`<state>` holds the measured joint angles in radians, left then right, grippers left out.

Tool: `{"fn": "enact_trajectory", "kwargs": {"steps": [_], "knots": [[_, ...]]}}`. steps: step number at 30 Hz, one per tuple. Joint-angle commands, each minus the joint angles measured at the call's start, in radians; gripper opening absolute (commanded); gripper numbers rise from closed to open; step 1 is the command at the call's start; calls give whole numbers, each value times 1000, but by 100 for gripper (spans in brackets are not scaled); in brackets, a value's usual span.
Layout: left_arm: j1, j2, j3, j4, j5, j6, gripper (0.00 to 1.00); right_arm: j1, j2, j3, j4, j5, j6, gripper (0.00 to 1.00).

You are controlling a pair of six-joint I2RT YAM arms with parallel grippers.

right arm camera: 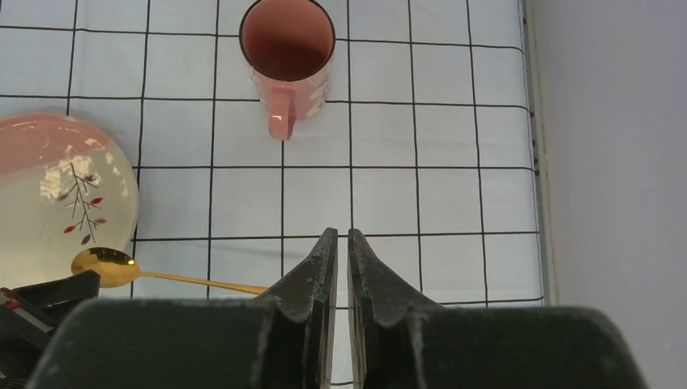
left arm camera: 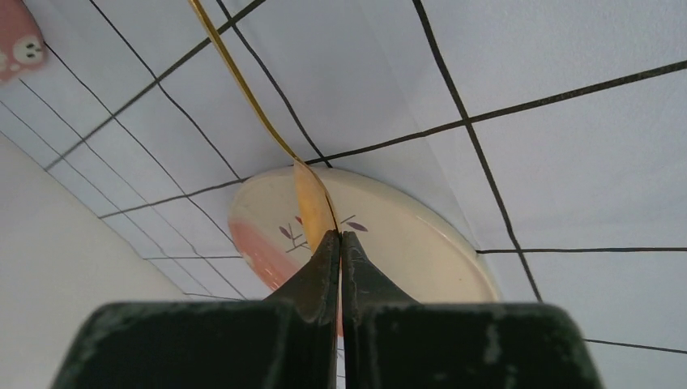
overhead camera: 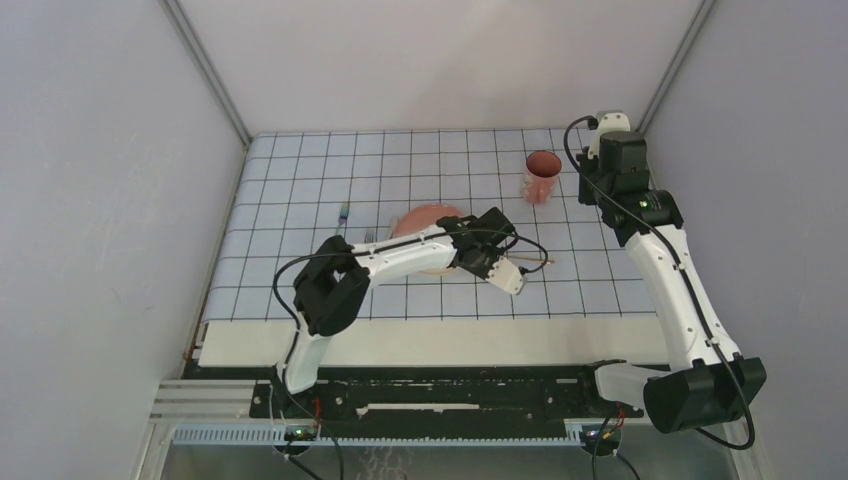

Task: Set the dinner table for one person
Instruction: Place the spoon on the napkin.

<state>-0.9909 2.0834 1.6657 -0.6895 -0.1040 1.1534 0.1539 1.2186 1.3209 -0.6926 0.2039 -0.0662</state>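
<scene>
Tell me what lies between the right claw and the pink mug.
Only bare gridded cloth separates the right claw from the pink mug, clearest in the right wrist view.

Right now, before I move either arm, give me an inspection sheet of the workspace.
Surface: dinner table under gridded cloth, cream near edge bare.
Job's things: plate centre; mug far right, upright; gold spoon near plate.
Clutter: small blue-handled utensil left of plate, too small to identify.
Grippers: left gripper shut on gold spoon; right gripper nearly closed, empty.
Cables: black cables loop along both arms.
Surroundings: grey walls.
</scene>
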Motion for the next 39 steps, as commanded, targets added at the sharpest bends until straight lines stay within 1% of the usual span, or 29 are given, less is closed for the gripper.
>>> {"fn": "enact_trajectory", "kwargs": {"steps": [1,3,4,11,14,16,20,24,27,35,39], "knots": [[-8,-19,13,109,-32,182,0,-8,-17,16,22,6,-8,15],[-10,-2,22,157,-50,214,0,-12,-21,7,29,2,-10,15],[-14,0,4,210,-67,239,0,-13,-19,7,28,2,-11,15],[-33,24,-161,557,-185,428,0,-19,-27,4,20,-2,-16,15],[-32,25,-251,705,-205,538,0,-23,-33,4,21,-4,-15,15],[-32,29,-276,742,-200,575,0,-24,-34,3,21,-7,-13,15],[-32,44,-212,689,-178,532,0,-24,-33,3,21,-13,-10,15],[-32,39,-191,657,-167,498,0,-23,-32,3,25,-17,-7,15],[-32,44,-143,552,-158,436,0,-24,-32,5,31,-19,-5,15],[-38,63,-126,440,-166,382,0,-20,-30,15,30,-24,8,15],[-43,80,-124,439,-177,382,1,-21,-30,15,34,-21,7,15]]}}
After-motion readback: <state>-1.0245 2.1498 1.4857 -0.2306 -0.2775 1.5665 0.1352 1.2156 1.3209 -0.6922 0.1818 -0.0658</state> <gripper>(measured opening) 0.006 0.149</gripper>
